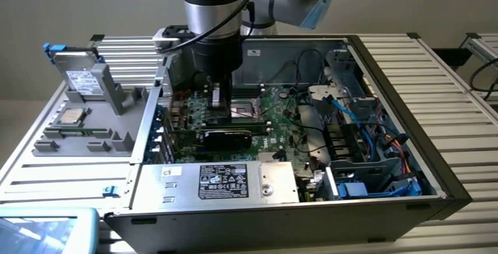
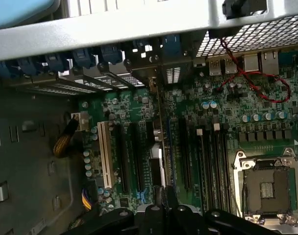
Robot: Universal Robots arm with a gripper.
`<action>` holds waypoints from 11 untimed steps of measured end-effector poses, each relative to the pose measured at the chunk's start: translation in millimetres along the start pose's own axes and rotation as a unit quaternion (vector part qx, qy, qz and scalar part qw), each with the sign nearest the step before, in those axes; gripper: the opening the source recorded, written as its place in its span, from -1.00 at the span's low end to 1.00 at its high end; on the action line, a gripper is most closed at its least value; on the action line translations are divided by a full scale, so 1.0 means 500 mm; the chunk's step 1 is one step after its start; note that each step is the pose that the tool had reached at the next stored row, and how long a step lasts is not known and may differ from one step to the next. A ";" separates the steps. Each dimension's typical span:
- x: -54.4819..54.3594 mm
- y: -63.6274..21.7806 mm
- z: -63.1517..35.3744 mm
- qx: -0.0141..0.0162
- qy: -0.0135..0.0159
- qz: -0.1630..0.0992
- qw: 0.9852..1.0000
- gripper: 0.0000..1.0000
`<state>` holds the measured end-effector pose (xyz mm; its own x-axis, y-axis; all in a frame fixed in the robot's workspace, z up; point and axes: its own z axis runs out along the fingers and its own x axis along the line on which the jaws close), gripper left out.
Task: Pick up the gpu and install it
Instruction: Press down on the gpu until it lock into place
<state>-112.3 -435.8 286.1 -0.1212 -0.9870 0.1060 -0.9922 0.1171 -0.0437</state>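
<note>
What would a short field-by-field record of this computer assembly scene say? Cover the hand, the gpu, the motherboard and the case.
hand: shut on the gpu, down inside the case
gpu: upright on edge over the expansion slots; cannot tell if seated
motherboard: green, flat in the case, with a processor socket
case: open, lying on its side on a slatted table
power supply: silver box at the case's near edge

Dim, soft, slightly blurred views

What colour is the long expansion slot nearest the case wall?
White slot, clearest in the wrist view.
</note>
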 end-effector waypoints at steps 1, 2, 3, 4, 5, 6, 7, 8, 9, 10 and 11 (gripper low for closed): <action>0.000 -0.003 0.001 0.000 -0.003 0.000 1.000 -0.76; 0.001 -0.005 0.002 -0.001 -0.007 0.000 1.000 -0.76; 0.002 -0.007 0.004 -0.001 -0.012 0.000 1.000 -0.76; 0.004 -0.009 0.006 -0.002 -0.016 0.000 1.000 -0.76; 0.006 -0.010 0.008 -0.002 -0.019 0.001 1.000 -0.76; 0.008 -0.010 0.011 -0.003 -0.021 0.001 1.000 -0.76; 0.009 -0.010 0.015 -0.003 -0.023 0.001 1.000 -0.76; 0.009 -0.010 0.018 -0.003 -0.024 0.001 1.000 -0.76; 0.009 -0.010 0.022 -0.003 -0.024 0.001 1.000 -0.76; 0.009 -0.010 0.026 -0.003 -0.024 0.001 1.000 -0.76; 0.009 -0.010 0.029 -0.003 -0.024 0.001 1.000 -0.76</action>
<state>-107.5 -442.4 272.3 -0.1213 -0.9910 0.0573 -0.9921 0.1192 -0.0377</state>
